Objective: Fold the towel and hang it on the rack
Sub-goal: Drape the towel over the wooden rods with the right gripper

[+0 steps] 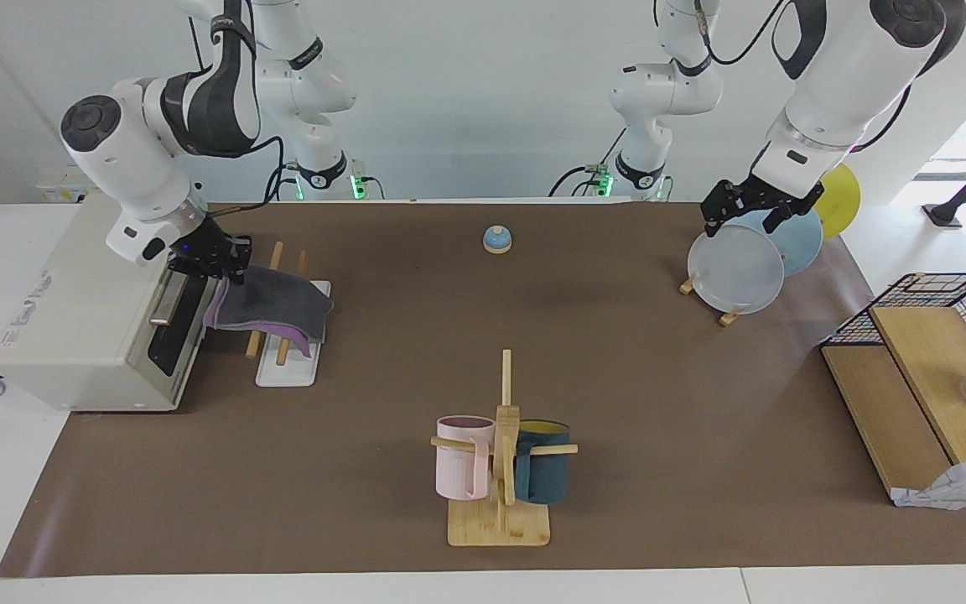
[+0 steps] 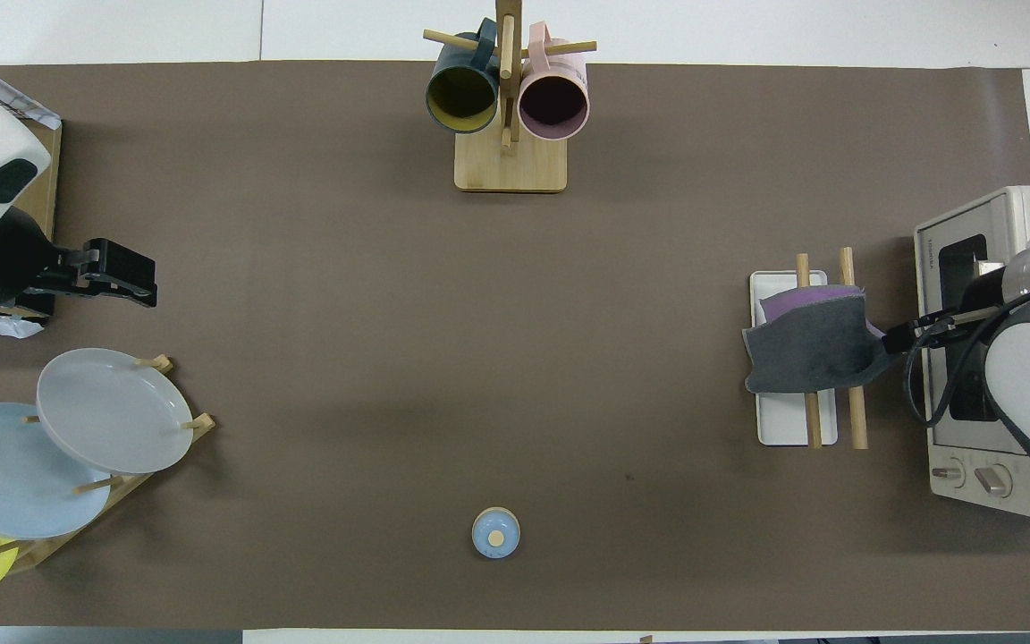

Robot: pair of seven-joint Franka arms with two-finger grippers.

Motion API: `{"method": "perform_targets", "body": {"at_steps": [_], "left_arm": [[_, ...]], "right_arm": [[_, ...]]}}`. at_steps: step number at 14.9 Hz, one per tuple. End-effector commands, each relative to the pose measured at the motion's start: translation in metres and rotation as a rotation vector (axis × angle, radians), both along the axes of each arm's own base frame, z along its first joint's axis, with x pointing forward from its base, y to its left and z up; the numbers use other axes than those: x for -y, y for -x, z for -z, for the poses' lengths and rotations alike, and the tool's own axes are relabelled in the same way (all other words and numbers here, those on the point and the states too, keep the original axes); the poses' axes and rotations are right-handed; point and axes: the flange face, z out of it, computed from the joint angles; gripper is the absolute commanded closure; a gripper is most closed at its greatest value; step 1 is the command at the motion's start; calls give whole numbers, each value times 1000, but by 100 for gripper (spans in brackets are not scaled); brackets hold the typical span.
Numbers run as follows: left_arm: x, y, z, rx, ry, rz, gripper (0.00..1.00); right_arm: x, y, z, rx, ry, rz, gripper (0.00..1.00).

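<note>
The towel (image 1: 275,309) lies draped over the rack (image 1: 288,362), at middle left of the facing view and middle right of the overhead view; it is folded, grey face outward with a purple layer showing at the lower hem and at one edge; it spans both wooden rods, and its corner toward the toaster oven (image 1: 72,319) is lifted off the rod.

The right gripper (image 1: 227,267) is at that lifted corner, between the rack and the oven; it is opening to release the towel's edge, though the fingers are partly hidden by cloth. The left gripper (image 1: 747,214) hangs over the plate stand (image 1: 730,317) at upper right of the facing view, waiting; its fingers look spread, holding nothing.

Judgement: hanging is nearly done; release is under way.

Risks: the cloth sits unevenly, more of it hanging toward the table's centre, so it may slide off on release; if the fingers catch the fabric on withdrawal, the towel could be dragged from the rods or the light rack shifted; the gripper is close to the oven's front, so a careless retreat may strike it.
</note>
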Motion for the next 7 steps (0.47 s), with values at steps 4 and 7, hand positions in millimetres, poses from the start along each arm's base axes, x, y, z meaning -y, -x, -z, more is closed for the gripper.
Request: {"method": "perform_targets", "body": {"at_steps": [4, 7], "left_arm": [[1, 1, -9, 34, -4, 7, 0], [0, 0, -9, 44, 1, 7, 0]], "right_arm": [[3, -3, -45, 43, 16, -4, 0], [-1, -13, -91, 51, 86, -41, 0]]}}
